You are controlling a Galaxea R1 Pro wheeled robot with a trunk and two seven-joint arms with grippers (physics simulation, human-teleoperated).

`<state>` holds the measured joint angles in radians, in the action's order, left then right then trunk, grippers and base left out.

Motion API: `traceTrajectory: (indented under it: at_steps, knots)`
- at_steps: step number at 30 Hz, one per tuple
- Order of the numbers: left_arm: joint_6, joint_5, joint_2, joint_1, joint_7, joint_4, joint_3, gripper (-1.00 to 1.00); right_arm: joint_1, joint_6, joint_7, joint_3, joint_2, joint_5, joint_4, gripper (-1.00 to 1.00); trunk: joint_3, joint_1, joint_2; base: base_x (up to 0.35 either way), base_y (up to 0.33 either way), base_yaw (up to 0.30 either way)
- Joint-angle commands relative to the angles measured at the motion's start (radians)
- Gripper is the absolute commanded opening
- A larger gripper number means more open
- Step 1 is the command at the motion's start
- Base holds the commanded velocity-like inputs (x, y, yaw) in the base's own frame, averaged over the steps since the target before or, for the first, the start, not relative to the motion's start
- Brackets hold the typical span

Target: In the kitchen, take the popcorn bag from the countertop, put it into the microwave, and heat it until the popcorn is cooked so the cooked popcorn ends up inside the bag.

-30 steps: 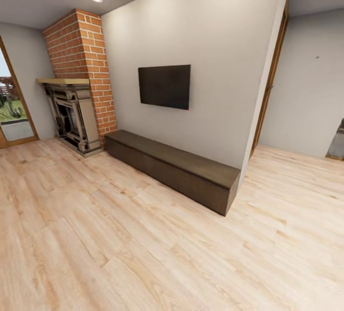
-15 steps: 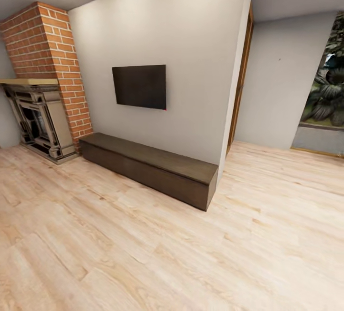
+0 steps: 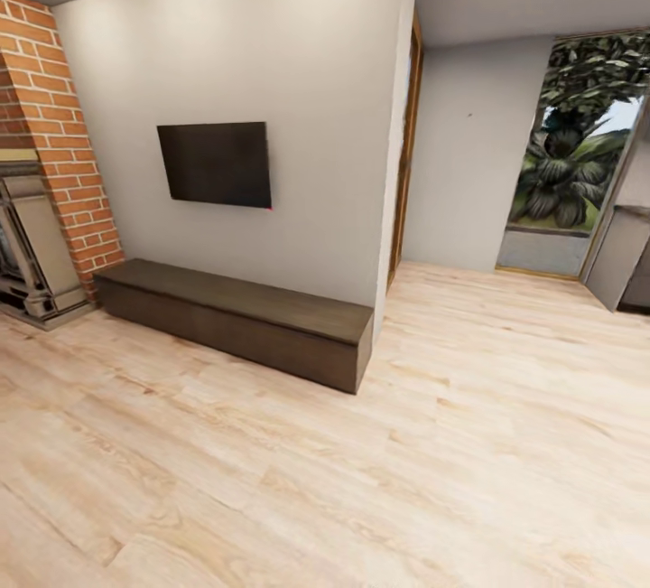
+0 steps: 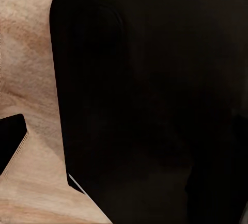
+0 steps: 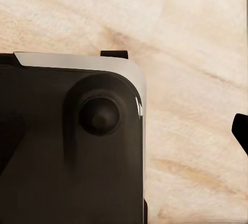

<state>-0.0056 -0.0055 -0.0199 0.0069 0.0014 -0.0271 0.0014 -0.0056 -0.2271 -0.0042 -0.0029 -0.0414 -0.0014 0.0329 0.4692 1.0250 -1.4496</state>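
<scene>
Floor point(image 3: 451, 443), TV point(image 3: 215, 163) and bench point(image 3: 235, 312) ahead; I see only the edge of a kitchen cabinet, everything remains; hands' state I cannot tell.

Pale wood floor point(image 3: 361, 480), long dark low cabinet point(image 3: 244, 322) against a grey wall point(image 3: 271, 46), black wall-mounted screen point(image 3: 215, 163) above it, brick fireplace point(image 3: 41, 163) at left, tall window with foliage point(image 3: 578, 145) at right.

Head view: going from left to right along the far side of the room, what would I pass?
Brick chimney → wall-mounted dark screen → wooden door frame at the wall's end → tall window with plants outside.
</scene>
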Motion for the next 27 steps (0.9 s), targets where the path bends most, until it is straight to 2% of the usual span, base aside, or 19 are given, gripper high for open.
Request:
traceTrajectory:
  at_steps: [1, 27]
  knots:
    - [-0.001, -0.001, 0.000, 0.001, 0.000, -0.002, 0.000, 1.00, -0.001, -0.003, 0.000, 0.000, 0.000, 0.000, -0.001, 1.00, 0.001, 0.000, 0.000, 0.000, 0.000, -0.297]
    - [-0.003, -0.001, 0.006, 0.001, 0.000, -0.024, 0.001, 1.00, -0.001, -0.004, 0.000, 0.000, 0.000, 0.000, -0.001, 1.00, 0.001, 0.000, 0.000, 0.000, 0.000, -0.297]
